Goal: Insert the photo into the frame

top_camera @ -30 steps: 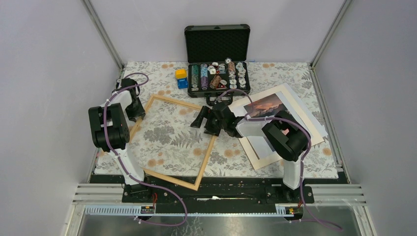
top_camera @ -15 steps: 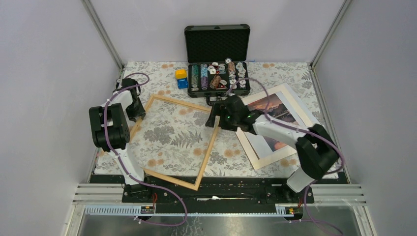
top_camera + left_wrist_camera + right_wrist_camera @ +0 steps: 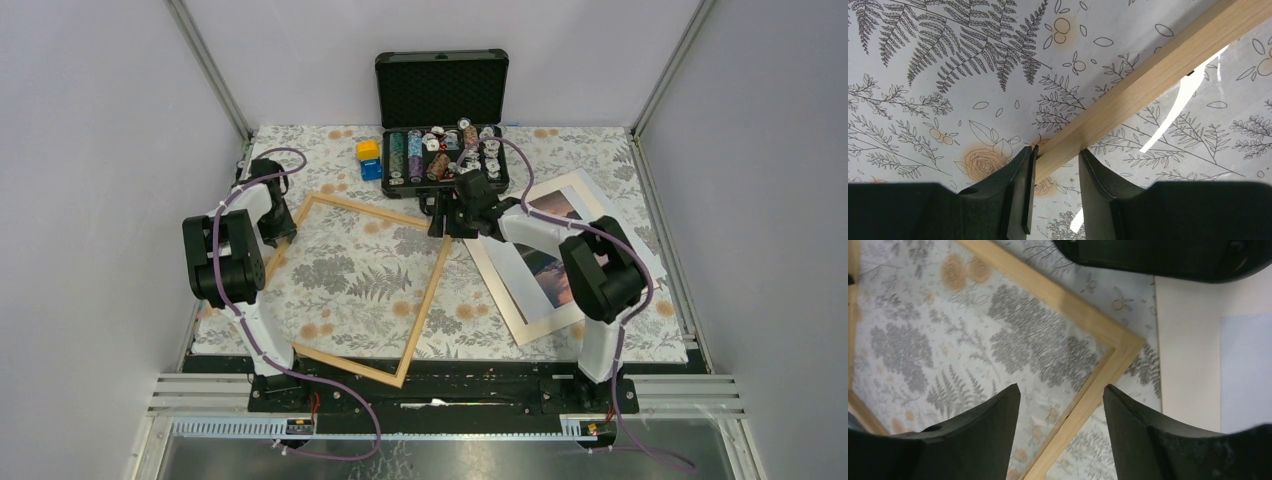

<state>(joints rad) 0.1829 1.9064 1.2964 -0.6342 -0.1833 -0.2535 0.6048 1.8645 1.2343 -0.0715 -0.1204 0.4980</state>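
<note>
The frame (image 3: 424, 309), thin light wood, lies flat on the floral cloth left of centre. My left gripper (image 3: 279, 233) is shut on its left rail; in the left wrist view that rail (image 3: 1158, 65) runs between both fingers (image 3: 1055, 155). My right gripper (image 3: 438, 220) hovers open over the frame's far right corner. In the right wrist view the right rail (image 3: 1083, 405) passes between the spread fingers (image 3: 1062, 390), with gaps on both sides. The photo (image 3: 545, 276), a sunset print with a wide white border (image 3: 1188, 350), lies to the right, partly under the right arm.
An open black case (image 3: 440, 100) with rows of chips stands at the back, just behind the right gripper, and its dark edge (image 3: 1158, 257) shows in the right wrist view. Yellow and blue blocks (image 3: 369, 158) sit left of it. Grey walls enclose the cloth.
The right arm has swung toward the back, carrying its gripper from the frame's right side to the far right corner, and its jaws have narrowed. The left gripper stays on the rail.
</note>
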